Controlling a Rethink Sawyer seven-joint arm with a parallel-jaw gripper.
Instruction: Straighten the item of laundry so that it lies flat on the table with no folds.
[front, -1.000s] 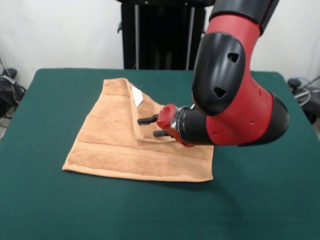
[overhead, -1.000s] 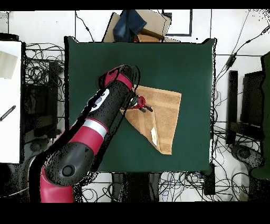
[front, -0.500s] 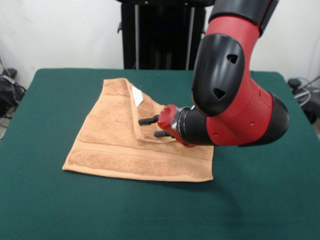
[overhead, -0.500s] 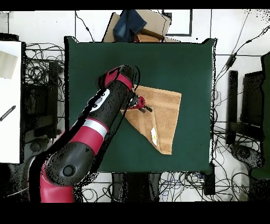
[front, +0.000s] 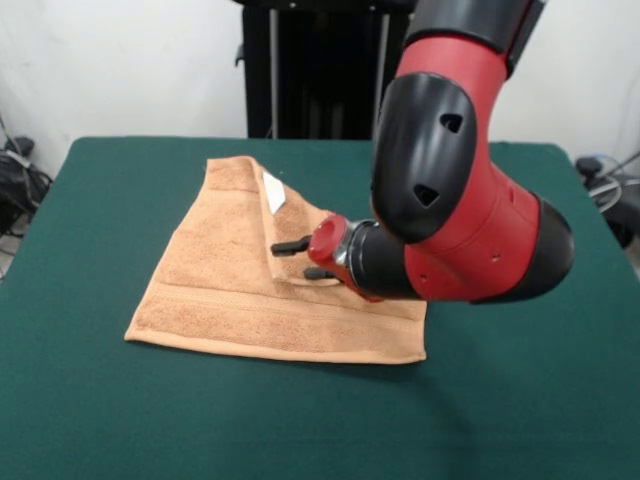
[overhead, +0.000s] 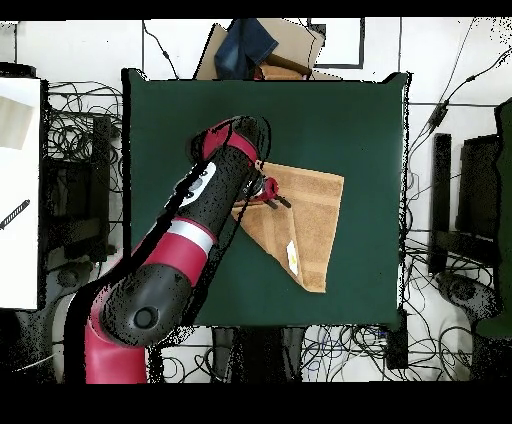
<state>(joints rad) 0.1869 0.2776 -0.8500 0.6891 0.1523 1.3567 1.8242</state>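
- The tan terry towel (front: 270, 290) lies on the green tabletop (front: 120, 410), a little left of centre in the front view, with one corner flap folded over onto its middle; a small white tag (front: 273, 191) shows on that flap.
- The claw (front: 292, 259) is low over the folded flap, near the fold's edge, its two dark fingers (front: 290, 245) apart with a gap between them: released, nothing pinched as far as the front view shows.
- In the overhead view the claw (overhead: 276, 197) sits over the towel (overhead: 305, 225) near its edge on the arm's side, with the tag (overhead: 292, 256) further along the flap.
- Judged step: seizing the flap so it can be turned back.
- To do it well, the fingers should straddle only the upper layer at the flap's free edge, not the layer beneath.
- Once closed, the pull should run back over the fold line, low and slow, so the lower layer stays put.
- Risk: catching both layers would drag the whole towel rather than open it.
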